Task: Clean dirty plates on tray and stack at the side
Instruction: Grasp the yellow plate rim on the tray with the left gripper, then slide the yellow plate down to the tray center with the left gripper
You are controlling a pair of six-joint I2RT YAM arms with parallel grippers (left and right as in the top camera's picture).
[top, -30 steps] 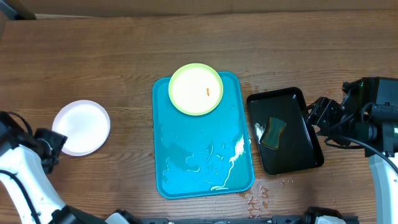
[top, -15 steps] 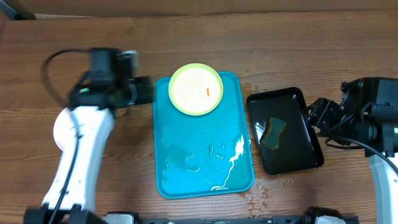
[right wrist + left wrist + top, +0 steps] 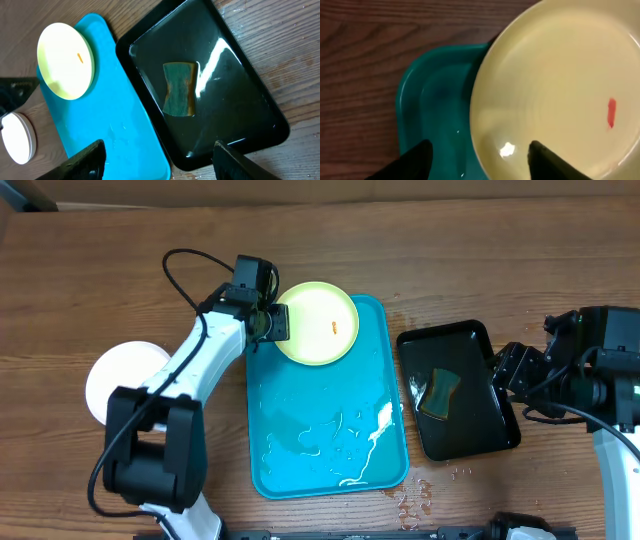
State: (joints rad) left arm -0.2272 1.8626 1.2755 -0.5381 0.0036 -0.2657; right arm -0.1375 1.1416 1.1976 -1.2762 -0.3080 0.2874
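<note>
The left tool (image 3: pixel 279 325) is hovering at the far left corner of the large turquoise rectangular plastic tray (image 3: pixel 300 395), with its two dark fingers (image 3: pixel 417 161) standing wide apart and gripping nothing. Seen from its own wrist, the left tool (image 3: pixel 480 167) is straddling the near rim of the pale yellow-green round shallow plate (image 3: pixel 555 85), so the plate is lying straight ahead of it and partly between the fingers. Whether either finger is touching the rim, I cannot tell.

From above, the plate (image 3: pixel 318 323) is sitting at the far end of the tray, just to the right of the left tool, its far edge reaching over the tray's raised rim. The tray's long axis is running from the robot's side of the brown wooden counter (image 3: pixel 450 260) towards the far side. The left arm is much the nearer one.

The right tool (image 3: pixel 507 366) is waiting well apart from the plate, beside the smaller glossy black tray (image 3: pixel 470 438) that is holding a green sponge (image 3: pixel 440 392). Its fingers are also spread wide and empty.

The plate is looking smooth and glossy, with one small orange-red speck (image 3: pixel 612 111) near its centre. Puddles of water (image 3: pixel 340 430) are glistening on the tray's near half. White round plates (image 3: pixel 115 375) are resting on the counter to the left, partly hidden under the left arm.
</note>
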